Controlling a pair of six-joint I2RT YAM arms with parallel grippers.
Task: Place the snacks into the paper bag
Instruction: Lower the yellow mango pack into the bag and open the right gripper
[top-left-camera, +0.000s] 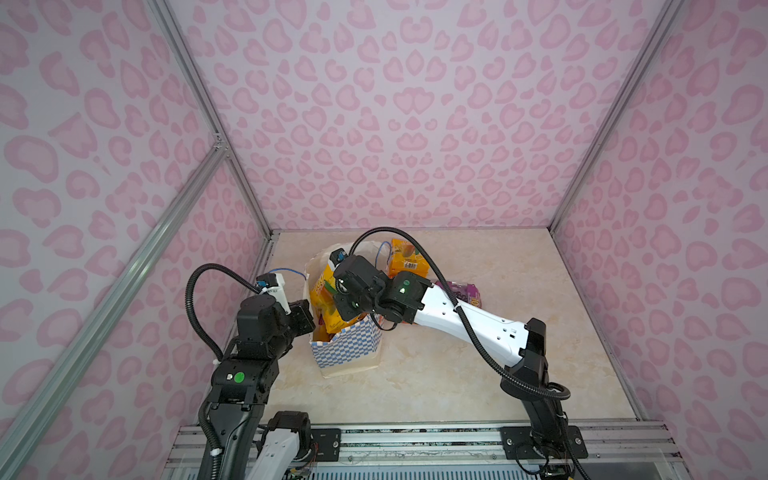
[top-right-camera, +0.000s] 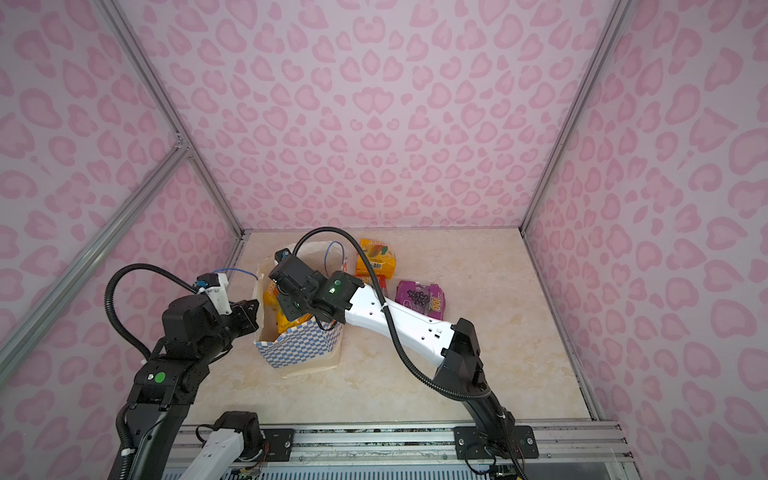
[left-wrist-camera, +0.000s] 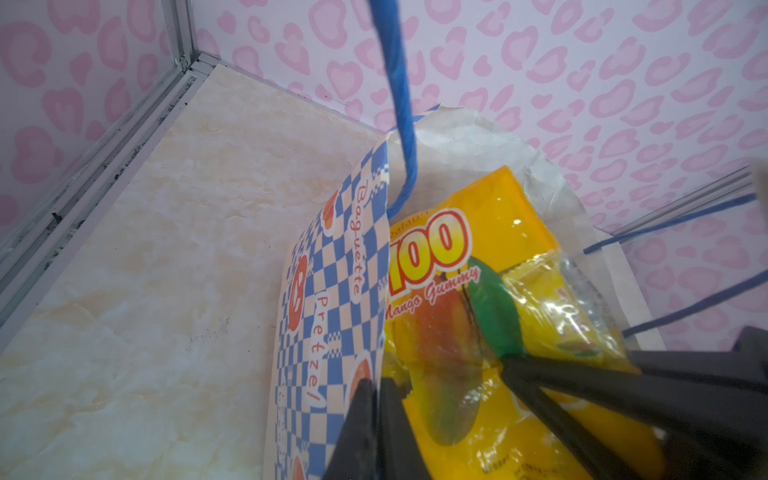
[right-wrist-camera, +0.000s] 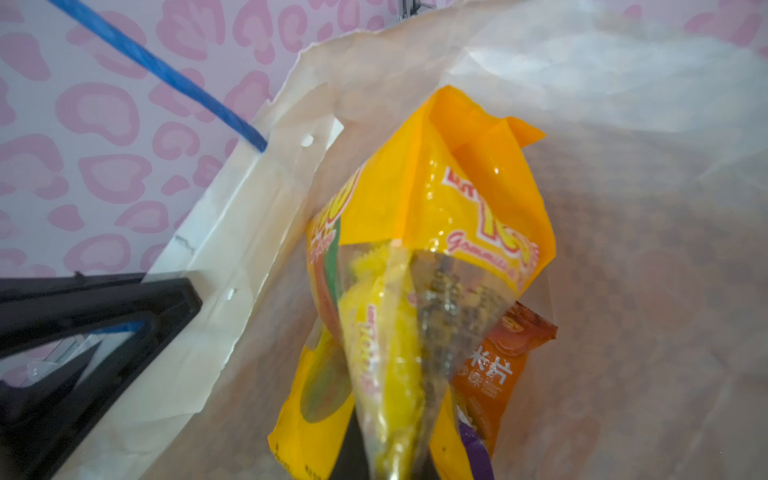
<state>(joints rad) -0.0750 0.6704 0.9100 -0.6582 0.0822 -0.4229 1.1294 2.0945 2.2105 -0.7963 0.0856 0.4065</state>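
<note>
- The tabletop (top-left-camera: 478, 374) is cream with marble veining, boxed in by pale lilac walls (top-left-camera: 395, 104) blotched with pink leopard spots, with aluminium posts (top-left-camera: 202, 91) at the corners.
- The paper bag (top-left-camera: 347, 353) stands upright left of centre.
- The left hand (left-wrist-camera: 376, 386) is pinched tight on the bag's checkered wall.
- The right hand (right-wrist-camera: 390, 457) is in the bag's mouth, clamped on a yellow gummy packet (right-wrist-camera: 386, 365).
- An orange packet (top-right-camera: 376, 257) and a purple packet (top-right-camera: 419, 299) lie on the tabletop just beyond the bag.
</note>
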